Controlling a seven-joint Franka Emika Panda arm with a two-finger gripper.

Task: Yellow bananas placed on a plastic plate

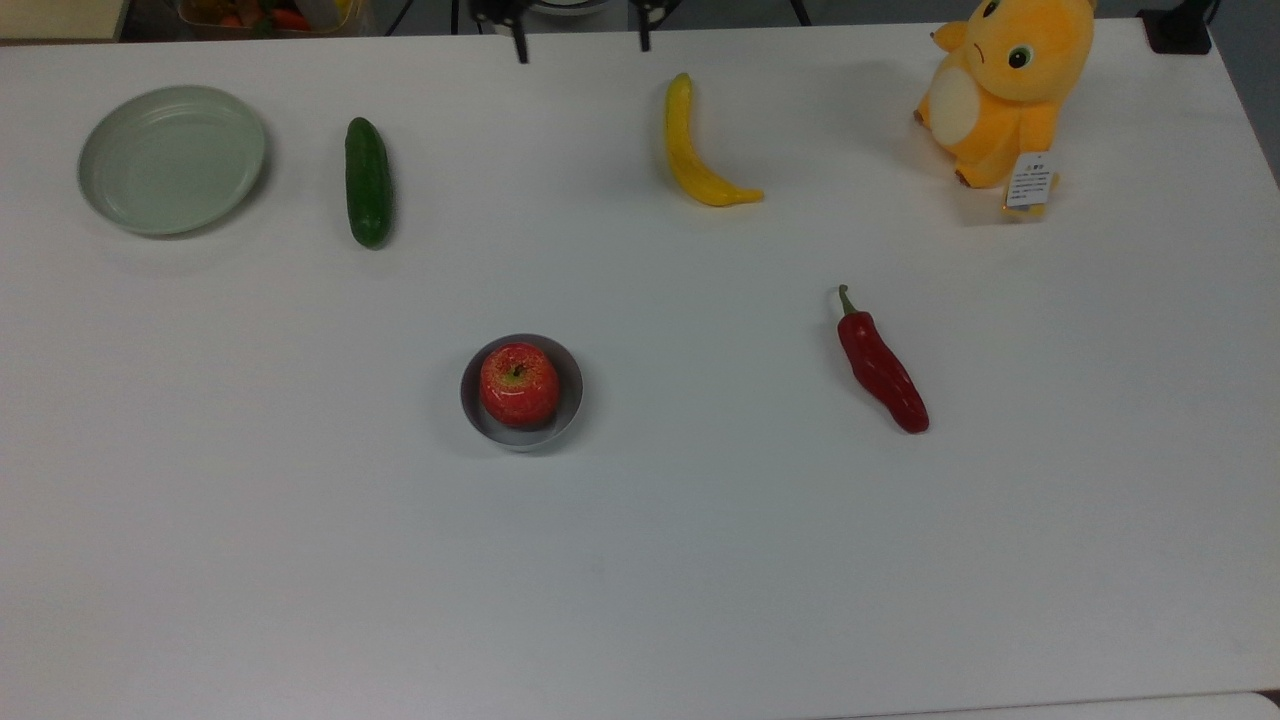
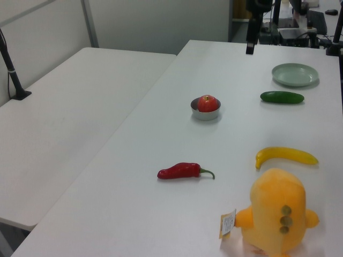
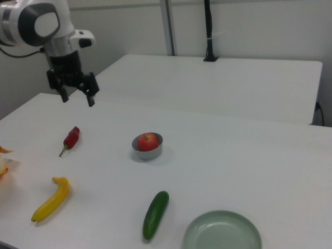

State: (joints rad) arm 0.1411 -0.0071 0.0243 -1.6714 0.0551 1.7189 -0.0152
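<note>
In the top view we see the slim, curved bright-yellow banana [image 1: 697,150] lying bare on the white table [image 1: 640,560] near the far edge, well apart from the round pale grey-green plastic plate [image 1: 172,158] at the top view's left, which holds nothing. Between them lies the dark green cucumber [image 1: 368,182]; nearer us sit a small grey bowl [image 1: 522,393] with a red apple [image 1: 519,383] in it, and a red chili pepper [image 1: 881,365]. An orange plush toy [image 1: 1003,88] sits at the top view's right corner, and two dark fingers [image 1: 519,45] poke in at the top edge. In the left view the banana [image 2: 286,156] lies just behind the plush toy [image 2: 277,212], the plate [image 2: 295,74] far off beyond the cucumber [image 2: 282,97]. In the right view the gripper [image 3: 77,95] hangs above the table (its fingers spread apart, grasping nothing), up beyond the chili pepper [image 3: 70,139], while the banana [image 3: 52,199] lies at the right view's lower left and the plate [image 3: 222,231] at its lower right.
</note>
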